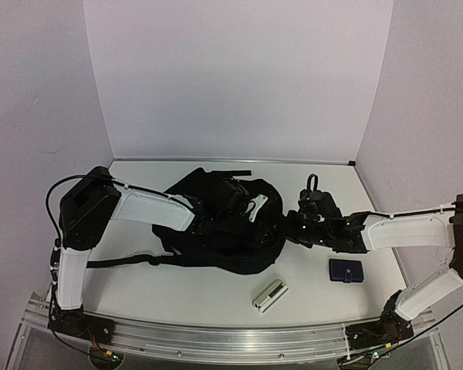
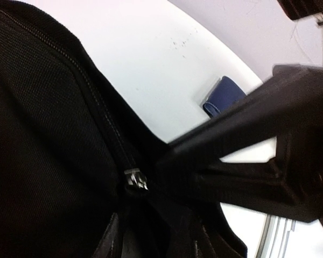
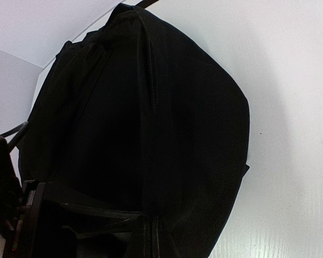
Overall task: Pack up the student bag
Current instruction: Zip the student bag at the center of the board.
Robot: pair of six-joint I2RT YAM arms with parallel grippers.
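My left hand (image 1: pixel 264 225): reaching across the student bag (image 1: pixel 216 250), low over its right side. The jaws are apart.
At my right fingertip: the finger's tip meets the bag's fabric right beside a small metal zipper slider (image 2: pixel 134 178). The cloth bunches into folds just below it.
Zipper line: it runs from the slider up and away along the bag's dark weave, off to the left of my finger.
My right hand (image 1: pixel 292 228): stretched in from the other side, its tip against the bag's right edge and close to my left hand. One finger (image 3: pixel 86 226) lies low in the wrist view, up against the fabric. This hand is closed.
Ahead of my right hand: the bag's rounded black bulk fills nearly the whole view, with a seam running down its middle.
Student bag overall: lying flat on the table (image 1: pixel 216 301), under my left hand and touching my right. A strap (image 1: pixel 119 263) trails away from it beneath my left forearm.
Beyond my right finger: a dark-blue pouch (image 2: pixel 223 97) on the bare table, apart from the bag. It lies below my right forearm in the overhead view.
Nearer than both hands: a small white-and-grey case (image 1: pixel 269 295) lies slanted on the table, apart from the bag and the pouch.
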